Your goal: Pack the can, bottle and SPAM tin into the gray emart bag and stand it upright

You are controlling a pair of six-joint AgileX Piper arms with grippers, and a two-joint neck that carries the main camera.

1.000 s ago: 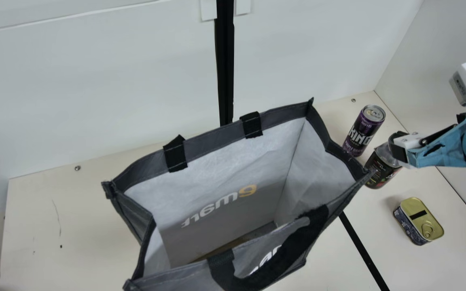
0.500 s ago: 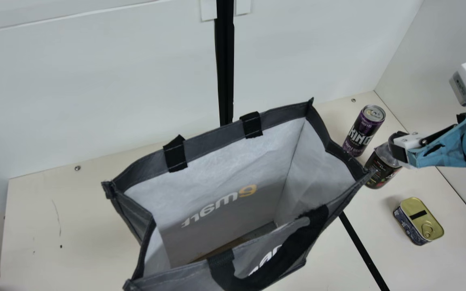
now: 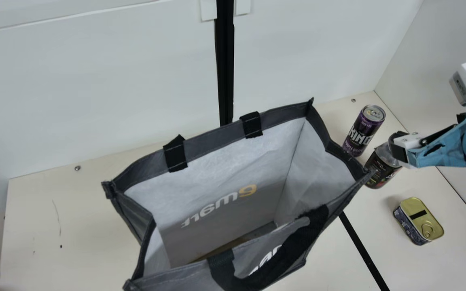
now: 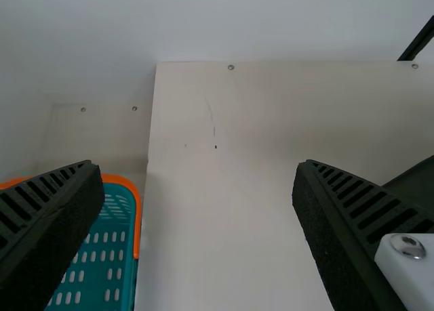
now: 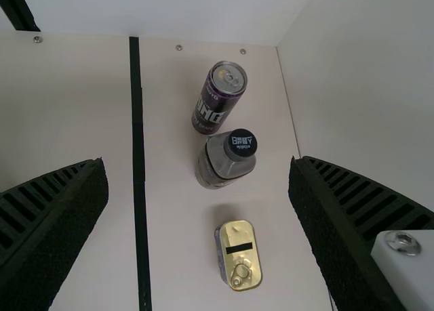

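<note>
Can (image 3: 363, 130), bottle (image 5: 227, 160) and SPAM tin (image 5: 239, 255) sit near the right edge of the table (image 3: 75, 230), outside the upright gray bag (image 3: 233, 173). Left gripper (image 4: 195, 163) and right gripper (image 5: 197, 160) are spread, holding nothing. First pick seems due: the right should descend around one item.

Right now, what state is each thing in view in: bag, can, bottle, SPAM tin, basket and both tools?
Gray emart bag: upright, mouth open.
Can: standing, outside the bag.
Bottle: standing, capped.
SPAM tin: lying flat, lid on.
Basket: open-topped, contents unclear.
Left tool: open, holding nothing.
Right tool: open, holding nothing.
</note>
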